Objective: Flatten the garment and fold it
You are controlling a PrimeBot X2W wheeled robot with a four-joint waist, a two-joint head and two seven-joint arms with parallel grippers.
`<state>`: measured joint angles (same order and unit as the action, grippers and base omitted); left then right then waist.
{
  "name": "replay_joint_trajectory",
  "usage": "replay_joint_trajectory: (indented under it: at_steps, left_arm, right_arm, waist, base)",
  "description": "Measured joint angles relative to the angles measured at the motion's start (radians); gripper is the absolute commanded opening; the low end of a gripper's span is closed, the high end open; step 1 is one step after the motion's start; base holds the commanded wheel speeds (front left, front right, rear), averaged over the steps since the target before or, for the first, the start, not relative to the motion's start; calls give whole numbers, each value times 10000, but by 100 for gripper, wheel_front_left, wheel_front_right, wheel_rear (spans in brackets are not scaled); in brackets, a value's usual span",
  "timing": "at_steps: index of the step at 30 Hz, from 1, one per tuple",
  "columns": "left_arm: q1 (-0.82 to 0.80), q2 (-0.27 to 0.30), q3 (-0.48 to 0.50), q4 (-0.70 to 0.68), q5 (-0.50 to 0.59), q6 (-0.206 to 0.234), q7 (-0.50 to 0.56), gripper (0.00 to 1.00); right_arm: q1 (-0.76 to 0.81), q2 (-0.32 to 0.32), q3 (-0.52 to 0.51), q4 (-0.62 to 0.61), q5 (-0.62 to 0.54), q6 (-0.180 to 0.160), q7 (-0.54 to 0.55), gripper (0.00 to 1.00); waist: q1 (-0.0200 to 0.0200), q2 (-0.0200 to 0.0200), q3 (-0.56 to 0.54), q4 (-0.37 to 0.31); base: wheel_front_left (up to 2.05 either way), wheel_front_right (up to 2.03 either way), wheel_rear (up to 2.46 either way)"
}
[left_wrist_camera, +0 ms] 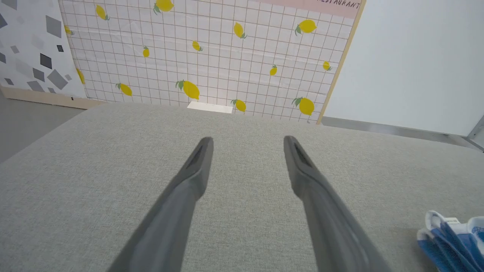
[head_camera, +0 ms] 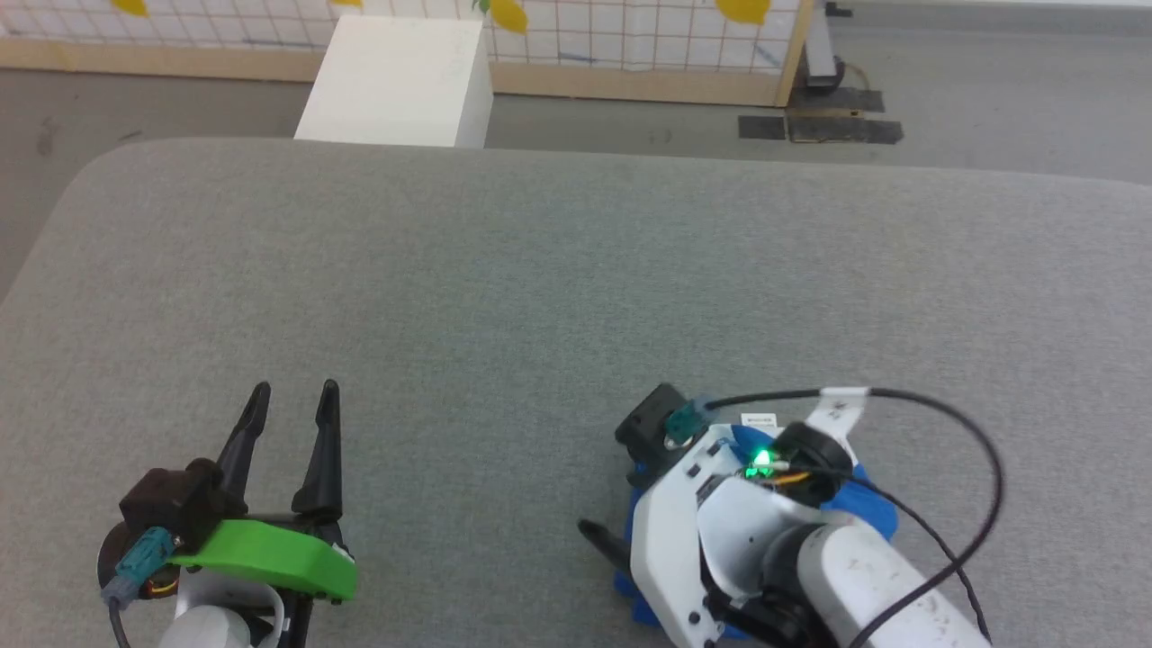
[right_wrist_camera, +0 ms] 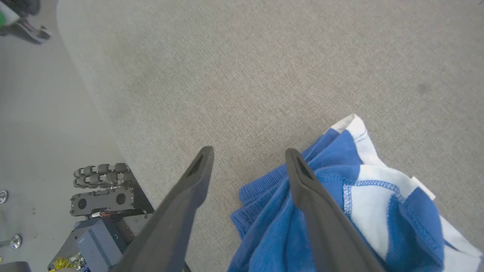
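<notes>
- Where the left gripper (head_camera: 292,387) is raised well above the near left of the table (head_camera: 540,270), its two fingers stand wide apart with bare grey surface between them. It holds nothing.
- Left arm: fingers point away across the table toward the lemon-print wall (left_wrist_camera: 211,56).
- Shorts (head_camera: 871,506): bunched at the near right of the table, well apart from the left gripper. Blue with white trim, small white tag (right_wrist_camera: 423,187) at one edge.
- Right gripper (right_wrist_camera: 247,151): spread wide, clamped on nothing. One finger (right_wrist_camera: 321,211) lies over the gathered blue edge, the other over bare table. Contact with the cloth: cannot tell.
- Right arm: bent down over the shorts, wrist above the pile and covering most of it in the head view.
</notes>
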<state>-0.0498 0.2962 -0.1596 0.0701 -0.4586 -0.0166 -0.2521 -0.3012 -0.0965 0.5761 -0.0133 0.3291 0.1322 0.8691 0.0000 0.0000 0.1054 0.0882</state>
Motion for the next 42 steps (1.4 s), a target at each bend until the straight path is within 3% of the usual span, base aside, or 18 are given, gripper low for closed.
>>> replay_joint_trajectory:
  at_steps: [4,9,15,20,27,41,42]
  left_arm:
    - [29,4,-77,-65,2,13,13,100]
    - [38,17,-119,-171,2,54,40,100]
    - [55,46,-136,-253,2,86,40,100]
    - [62,52,-161,-295,0,86,40,100]
    - [46,96,-176,-288,-4,86,40,100]
    - [-30,155,-219,-190,-82,82,36,100]
    - [-37,155,-232,-184,-82,82,36,100]
  right_arm:
    - [11,59,-734,-742,153,0,-278,100]
    - [509,31,-3024,-1250,-671,0,-481,100]
    - [1604,73,-5143,-1160,-1519,0,-284,100]
    - [2187,176,-5891,-690,-2071,0,-201,100]
    - [2355,347,-6019,127,-2324,0,-157,100]
    - [2124,416,-4585,1321,-1904,-2,-523,100]
    - [2061,410,-4556,1413,-1900,-4,-543,24]
  waist:
    - [0,0,-129,-186]
    - [0,0,-181,-376]
    - [0,0,-73,-436]
    - [0,0,64,-413]
    - [0,0,240,-279]
    - [0,0,468,-143]
    - [0,0,470,-138]
  base:
    - [0,0,0]
    - [0,0,0]
    - [0,0,0]
    - [0,0,0]
    - [0,0,0]
    - [0,0,0]
    - [0,0,0]
